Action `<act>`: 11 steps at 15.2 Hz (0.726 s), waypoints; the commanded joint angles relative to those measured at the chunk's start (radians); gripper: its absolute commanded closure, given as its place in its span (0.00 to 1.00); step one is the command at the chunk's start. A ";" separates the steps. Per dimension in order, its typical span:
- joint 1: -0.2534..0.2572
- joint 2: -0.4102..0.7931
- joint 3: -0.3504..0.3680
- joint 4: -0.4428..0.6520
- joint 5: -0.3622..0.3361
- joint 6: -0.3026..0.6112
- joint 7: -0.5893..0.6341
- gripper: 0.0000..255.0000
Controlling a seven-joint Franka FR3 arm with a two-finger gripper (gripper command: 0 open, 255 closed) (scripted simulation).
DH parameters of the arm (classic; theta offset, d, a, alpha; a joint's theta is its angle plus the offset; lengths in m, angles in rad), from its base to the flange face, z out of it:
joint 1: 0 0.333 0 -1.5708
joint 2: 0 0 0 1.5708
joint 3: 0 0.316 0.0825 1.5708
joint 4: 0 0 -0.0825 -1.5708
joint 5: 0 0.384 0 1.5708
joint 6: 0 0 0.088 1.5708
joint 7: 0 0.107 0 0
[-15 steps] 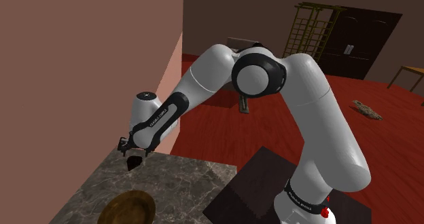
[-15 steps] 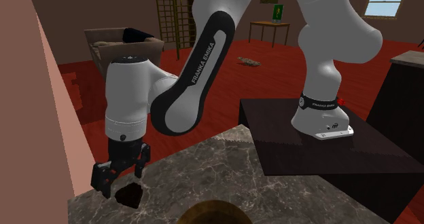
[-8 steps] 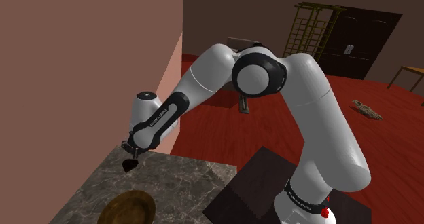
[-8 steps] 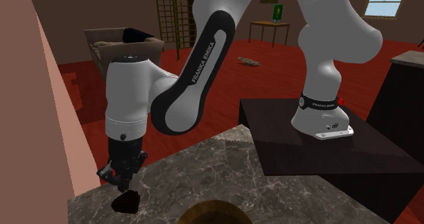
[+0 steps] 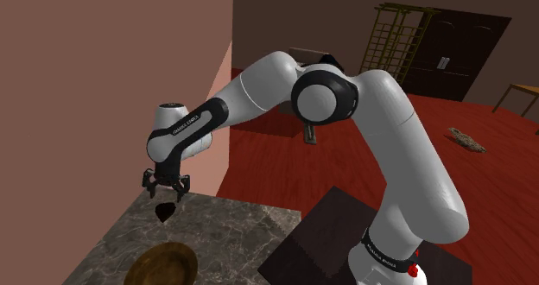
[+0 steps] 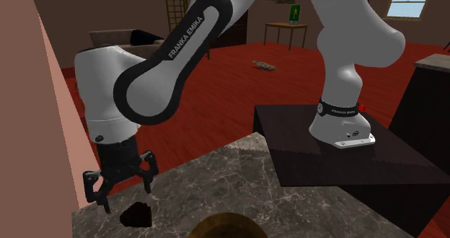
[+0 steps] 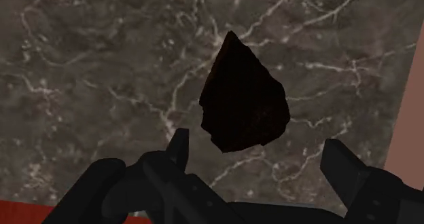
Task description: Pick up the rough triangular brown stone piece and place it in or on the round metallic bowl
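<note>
Held wide open just above the stone (image 7: 243, 97), with the gripper (image 6: 124, 197) clasping nothing. Lying flat on the marble counter (image 5: 233, 231), hard by the pink wall (image 5: 112, 85) at the shoulder view's far left. Long axis running out from between the fingers, sharp tip aimed away from the hand. Nearer on the counter, apart from the stone, a brownish bowl (image 5: 161, 262). Off right, the dark stand (image 6: 339, 157).

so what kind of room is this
Likely a living room in a house: a sofa and a small side table stand on a red floor, with a window behind.
</note>
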 commanded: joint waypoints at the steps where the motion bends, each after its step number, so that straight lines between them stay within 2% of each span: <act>1: -0.019 0.026 0.016 0.085 0.056 -0.153 0.077 0.00; 11: -0.006 0.093 0.022 0.093 0.060 -0.092 0.075 0.00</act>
